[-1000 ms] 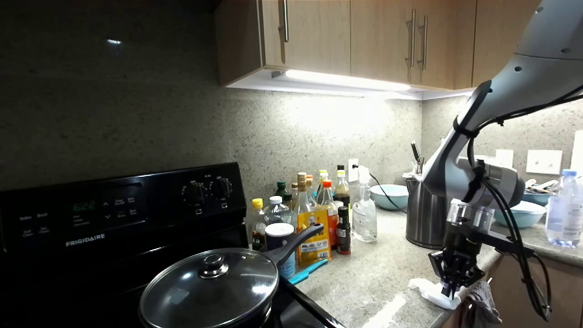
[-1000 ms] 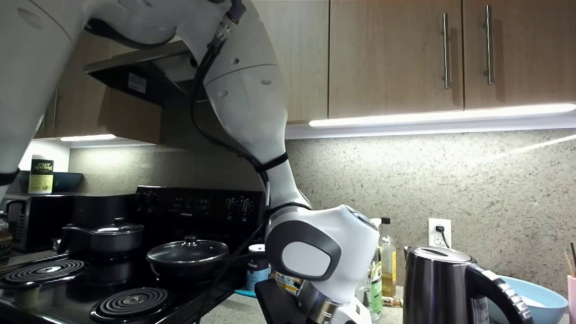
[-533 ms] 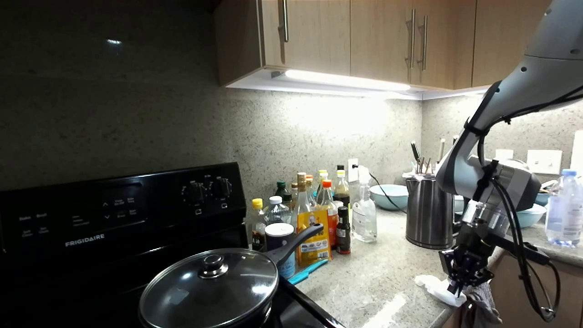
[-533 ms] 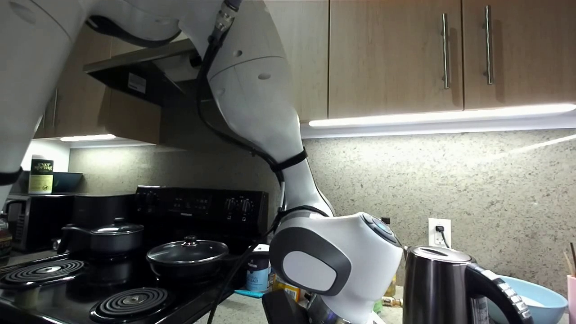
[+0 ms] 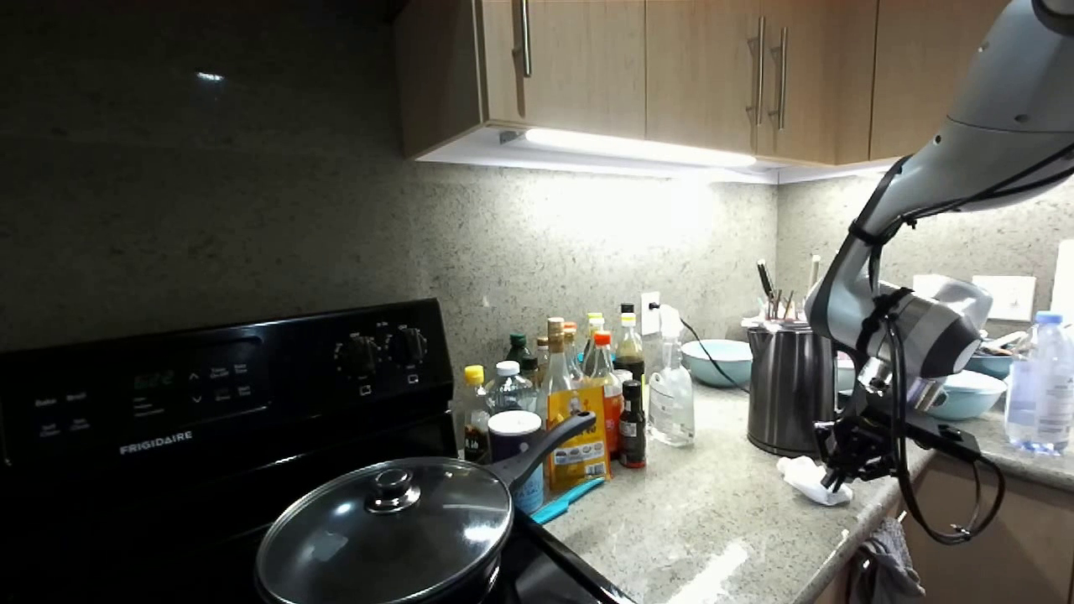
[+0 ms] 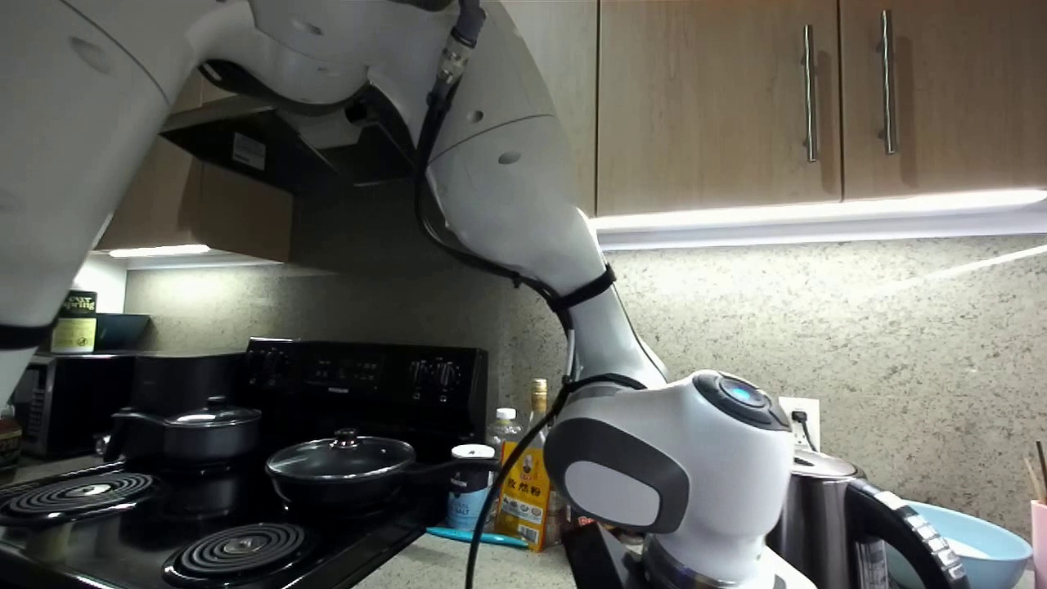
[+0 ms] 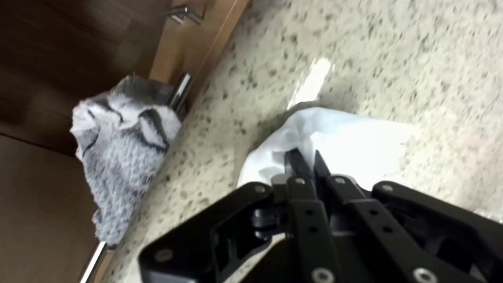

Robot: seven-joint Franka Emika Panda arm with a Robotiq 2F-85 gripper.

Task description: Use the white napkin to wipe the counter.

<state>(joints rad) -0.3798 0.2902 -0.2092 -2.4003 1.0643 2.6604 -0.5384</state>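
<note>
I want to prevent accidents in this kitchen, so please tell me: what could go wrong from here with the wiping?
The white napkin may slip or tear, because the jaws seem to pinch only a narrow part of it. A wide stroke could knock the metal kettle, which stands close beyond the napkin in an exterior view. The edge of the counter is also near, so the napkin might be dragged over it.

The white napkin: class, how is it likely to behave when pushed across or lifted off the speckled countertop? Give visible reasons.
The white napkin is probably floppy: it bunches into folds at the fingers. It is likely light, since its ragged edge looks thin. Pushed, it may slide fairly easily, as the speckled countertop shows a glossy reflection.
</note>
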